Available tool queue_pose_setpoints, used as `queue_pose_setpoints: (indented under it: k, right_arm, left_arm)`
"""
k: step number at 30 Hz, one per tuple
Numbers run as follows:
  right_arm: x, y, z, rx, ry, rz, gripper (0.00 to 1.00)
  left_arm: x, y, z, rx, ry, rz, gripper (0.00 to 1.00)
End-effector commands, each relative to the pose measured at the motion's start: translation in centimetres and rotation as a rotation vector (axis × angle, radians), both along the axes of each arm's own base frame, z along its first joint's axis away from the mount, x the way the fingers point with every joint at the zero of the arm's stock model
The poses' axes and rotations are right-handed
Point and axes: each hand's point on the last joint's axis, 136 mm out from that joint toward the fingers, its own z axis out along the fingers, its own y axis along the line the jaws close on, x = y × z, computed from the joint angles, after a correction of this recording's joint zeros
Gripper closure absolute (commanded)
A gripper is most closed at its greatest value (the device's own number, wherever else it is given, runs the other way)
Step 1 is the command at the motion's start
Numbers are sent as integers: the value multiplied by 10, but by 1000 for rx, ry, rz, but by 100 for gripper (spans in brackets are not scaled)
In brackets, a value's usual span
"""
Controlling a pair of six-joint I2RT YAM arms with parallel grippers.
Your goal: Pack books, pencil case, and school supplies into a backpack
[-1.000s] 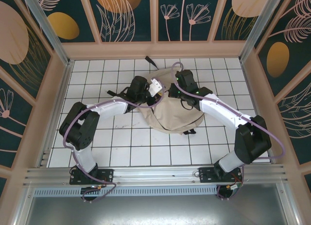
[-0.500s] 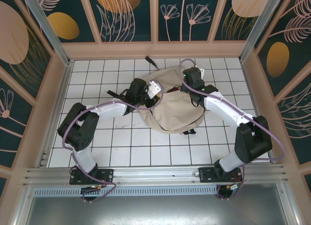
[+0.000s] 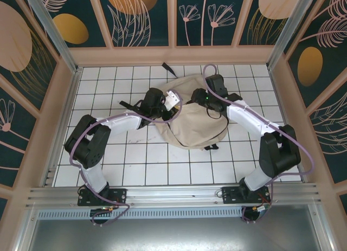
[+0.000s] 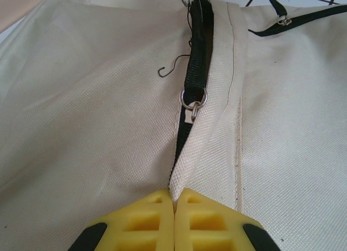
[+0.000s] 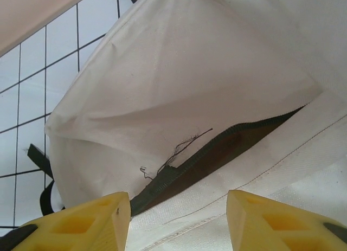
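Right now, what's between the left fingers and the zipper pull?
Left wrist view: a cream fold of the backpack, pinched in the shut left fingers, runs up to the zipper pull, with dark zipper tape alongside it.

Free to pass over bare bench (image 3: pixel 146 164) in front of backpack (image 3: pixel 190 129); blocked mid-bench by it, zipper slit (image 5: pixel 217 148) narrow, left gripper (image 4: pixel 174 201) clamped at its edge.

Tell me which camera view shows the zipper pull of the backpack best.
The left wrist view: the zipper pull, a small metal ring, hangs close up on the dark zipper. The right wrist view shows a gaping stretch of zipper with loose thread. In the top view the backpack appears whole, its pull too small to tell.
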Motion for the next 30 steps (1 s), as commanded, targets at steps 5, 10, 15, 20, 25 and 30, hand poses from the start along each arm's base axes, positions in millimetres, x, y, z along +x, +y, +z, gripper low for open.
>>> queue_pose_setpoints:
  k: [5, 10, 15, 20, 25, 30]
  right_arm:
    - [17, 12, -7, 44, 66, -39, 53]
    - [22, 11, -18, 16, 101, -64, 56]
    - [19, 19, -23, 19, 128, -41, 64]
    - [13, 23, -19, 36, 128, -31, 73]
    - [11, 21, -13, 32, 111, -38, 82]
    - [10, 16, -7, 0, 88, -52, 99]
  left_arm:
    - [-2, -4, 26, -40, -89, -60, 94]
    - [-2, -4, 26, -41, -91, -60, 94]
    - [-1, -5, 27, -44, -94, -56, 94]
    - [-1, -5, 36, -64, -105, -53, 95]
    - [0, -4, 32, -55, -101, -49, 96]
    - [0, -3, 31, -50, -101, -42, 97]
